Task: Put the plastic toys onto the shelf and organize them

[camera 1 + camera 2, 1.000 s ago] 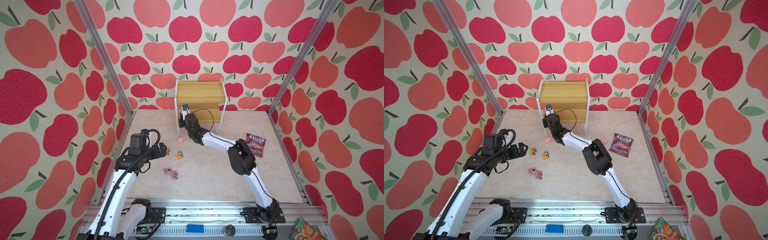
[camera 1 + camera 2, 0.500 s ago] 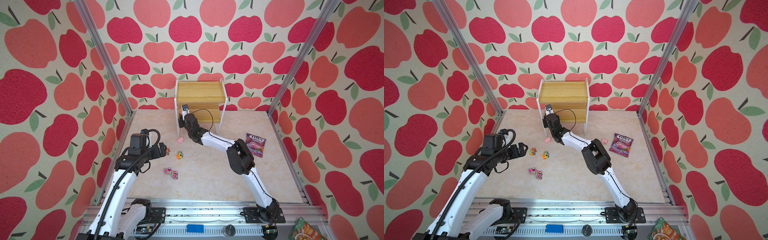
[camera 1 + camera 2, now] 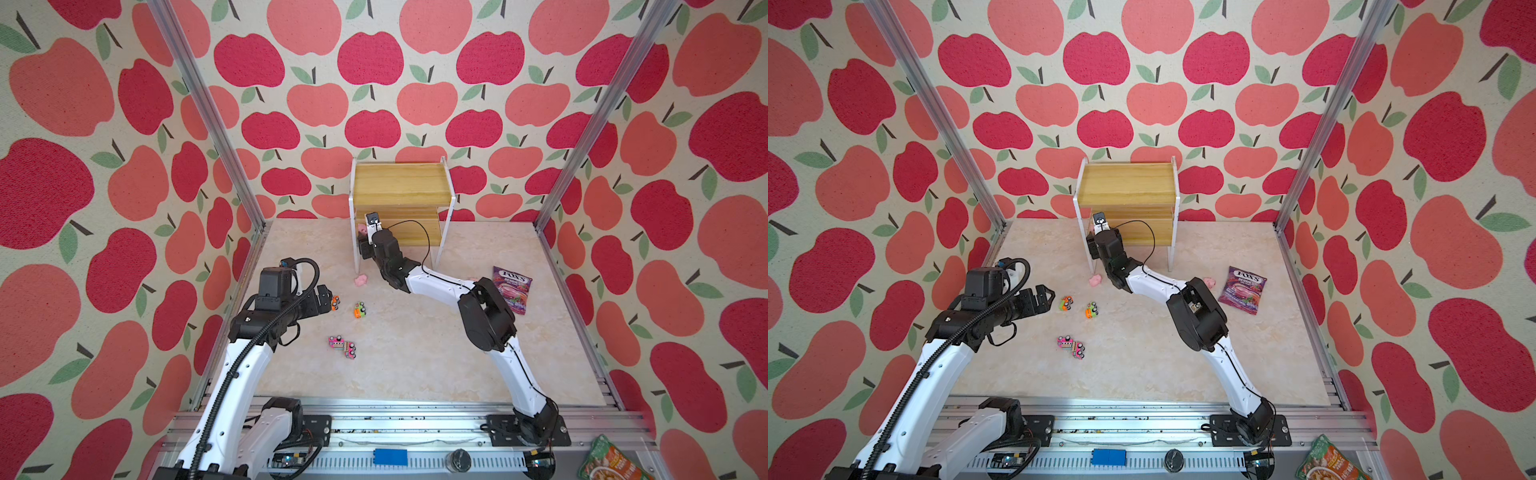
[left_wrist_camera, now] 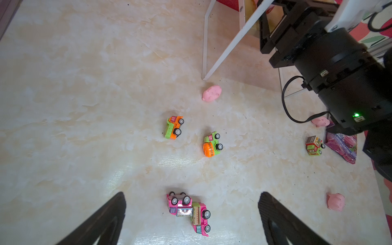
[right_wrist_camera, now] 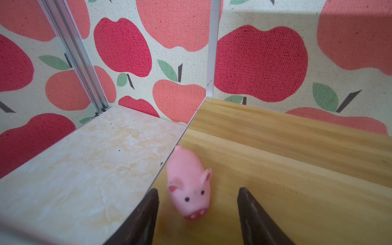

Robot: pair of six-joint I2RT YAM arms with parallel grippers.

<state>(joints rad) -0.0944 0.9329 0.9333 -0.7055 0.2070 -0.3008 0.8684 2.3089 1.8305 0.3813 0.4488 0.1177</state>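
Right gripper (image 5: 198, 191): jaws apart, holding nothing, one on each side of pig (image 5: 187, 178), not touching it.
Pig: standing on lower board of shelf (image 5: 275, 148), near its side edge.
Left gripper (image 4: 193, 193): wide open, empty, above trucks (image 4: 188, 212) on floor (image 4: 84, 106).

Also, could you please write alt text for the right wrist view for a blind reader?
A tiny pink pig sits near the edge of a wooden shelf board, facing the camera, between two spread black fingers that do not touch it. Behind is an apple-print wall, with a marbled tabletop alongside.
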